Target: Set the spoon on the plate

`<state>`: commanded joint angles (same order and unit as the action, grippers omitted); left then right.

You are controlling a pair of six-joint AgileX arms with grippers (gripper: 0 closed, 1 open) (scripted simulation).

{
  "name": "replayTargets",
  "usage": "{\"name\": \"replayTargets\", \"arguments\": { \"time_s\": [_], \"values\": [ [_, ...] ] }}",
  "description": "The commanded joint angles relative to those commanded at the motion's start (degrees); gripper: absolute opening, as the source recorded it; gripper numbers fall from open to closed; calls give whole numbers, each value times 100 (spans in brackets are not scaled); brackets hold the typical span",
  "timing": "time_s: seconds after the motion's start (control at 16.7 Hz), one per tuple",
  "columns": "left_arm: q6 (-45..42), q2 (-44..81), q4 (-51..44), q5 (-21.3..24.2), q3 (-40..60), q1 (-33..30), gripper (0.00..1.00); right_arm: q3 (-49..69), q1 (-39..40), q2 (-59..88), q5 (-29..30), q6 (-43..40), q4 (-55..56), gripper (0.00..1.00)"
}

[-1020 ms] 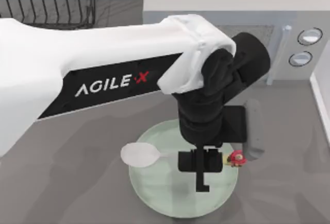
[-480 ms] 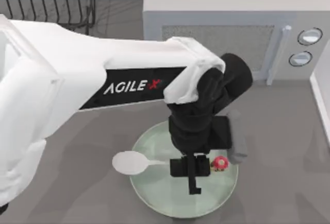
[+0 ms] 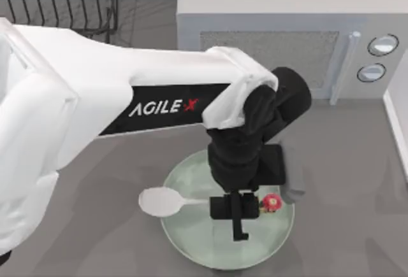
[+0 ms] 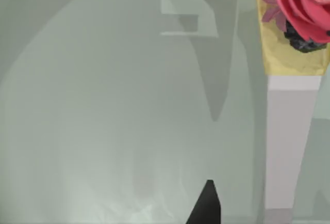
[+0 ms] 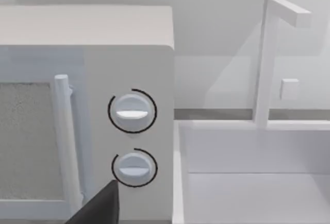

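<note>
The pale green plate point(image 3: 197, 242) lies at the table's front middle. Across it stretches the white spoon point(image 3: 163, 200): its bowl pokes out past the plate's left rim, and its red ornament point(image 3: 272, 202) is over the right part. My left gripper point(image 3: 237, 221) points down over the plate and is shut on the spoon's handle between bowl and ornament. The left wrist view shows the handle point(image 4: 289, 147) and ornament point(image 4: 304, 7) close above the plate's surface point(image 4: 103, 105), with one dark fingertip point(image 4: 206, 206) beside them. My right arm stays parked, a dark edge of its gripper point(image 5: 98, 206) facing the microwave.
A white microwave point(image 3: 268, 41) stands behind the plate, with its two knobs point(image 5: 131, 112) at its right end. A black wire rack point(image 3: 64, 3) sits at the back left. A white sink basin point(image 5: 247, 183) with a faucet point(image 5: 268, 54) is at the far right.
My left gripper carried the spoon leftward over the plate, then sank a little. The arm's shadow on the right of the plate has shrunk.
</note>
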<state>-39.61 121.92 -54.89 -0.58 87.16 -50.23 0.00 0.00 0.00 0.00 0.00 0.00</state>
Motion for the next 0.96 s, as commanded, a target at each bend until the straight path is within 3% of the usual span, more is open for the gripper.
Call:
{"name": "replayTargets", "arguments": {
  "time_s": [0.6,0.96],
  "values": [
    [0,0,0,0,0,0,98,0,0,0,0,0,0,100],
    [0,0,0,0,0,0,100,0,0,0,0,0,0,100]
  ]
}}
